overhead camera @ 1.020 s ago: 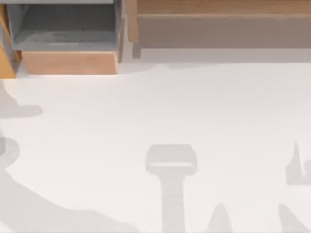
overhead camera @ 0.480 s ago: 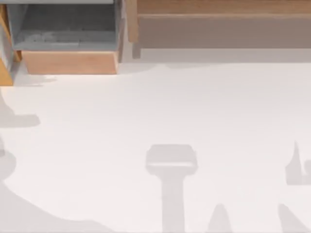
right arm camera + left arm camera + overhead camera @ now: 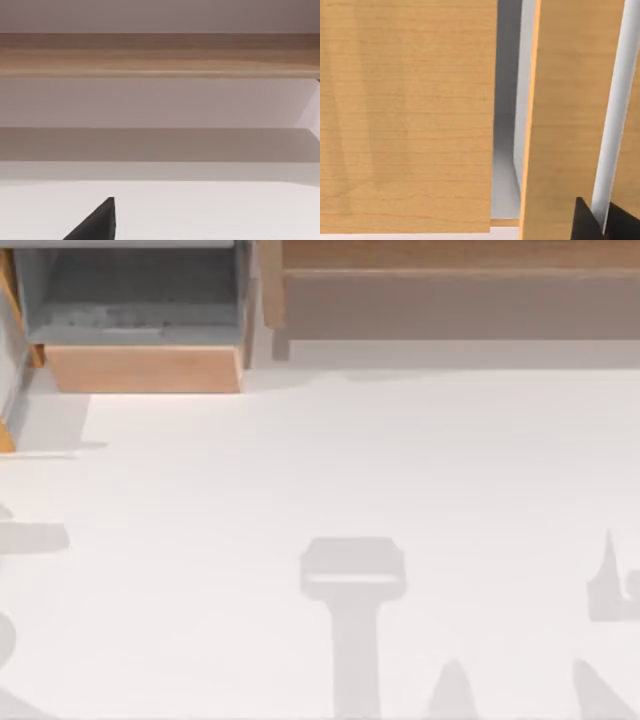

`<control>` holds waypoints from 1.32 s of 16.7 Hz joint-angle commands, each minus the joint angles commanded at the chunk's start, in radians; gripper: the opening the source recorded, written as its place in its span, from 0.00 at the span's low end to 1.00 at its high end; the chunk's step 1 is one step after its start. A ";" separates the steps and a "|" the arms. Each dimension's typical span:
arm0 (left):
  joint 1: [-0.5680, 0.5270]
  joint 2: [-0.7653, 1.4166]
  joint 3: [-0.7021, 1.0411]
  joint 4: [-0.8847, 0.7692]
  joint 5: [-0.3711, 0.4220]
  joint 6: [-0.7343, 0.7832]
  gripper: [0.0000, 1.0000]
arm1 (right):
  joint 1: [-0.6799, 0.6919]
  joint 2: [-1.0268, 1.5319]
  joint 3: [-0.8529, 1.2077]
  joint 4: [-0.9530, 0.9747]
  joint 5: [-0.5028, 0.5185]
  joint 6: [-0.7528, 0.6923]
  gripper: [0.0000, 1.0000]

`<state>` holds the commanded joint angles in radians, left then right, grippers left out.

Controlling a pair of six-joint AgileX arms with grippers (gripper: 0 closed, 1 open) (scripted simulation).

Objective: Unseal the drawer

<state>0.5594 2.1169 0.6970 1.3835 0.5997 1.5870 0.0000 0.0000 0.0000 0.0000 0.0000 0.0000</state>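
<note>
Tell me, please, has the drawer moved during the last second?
Yes. In the top view the drawer at the left edge has slid further out, with its orange front edge lower in the picture than before.

light: bright, even | shadows: soft grey on table (image 3: 350,470) | glare: none
</note>
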 joint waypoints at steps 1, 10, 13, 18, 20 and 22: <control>0.000 0.000 0.000 0.000 0.000 0.000 0.00 | 0.000 0.000 0.000 0.000 0.000 0.000 1.00; 0.084 -0.053 -0.141 0.081 0.084 0.006 0.00 | 0.000 0.000 0.000 0.000 0.000 0.000 1.00; 0.122 -0.079 -0.205 0.118 0.121 0.008 0.00 | 0.000 0.000 0.000 0.000 0.000 0.000 1.00; 0.125 -0.081 -0.209 0.121 0.124 0.008 0.08 | 0.000 0.000 0.000 0.000 0.000 0.000 1.00; 0.125 -0.081 -0.209 0.121 0.124 0.008 0.23 | 0.000 0.000 0.000 0.000 0.000 0.000 1.00; 0.125 -0.081 -0.209 0.121 0.124 0.008 0.38 | 0.000 0.000 0.000 0.000 0.000 0.000 1.00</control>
<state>0.6844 2.0363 0.4878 1.5042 0.7236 1.5952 0.0000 0.0000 0.0000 0.0000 0.0000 0.0000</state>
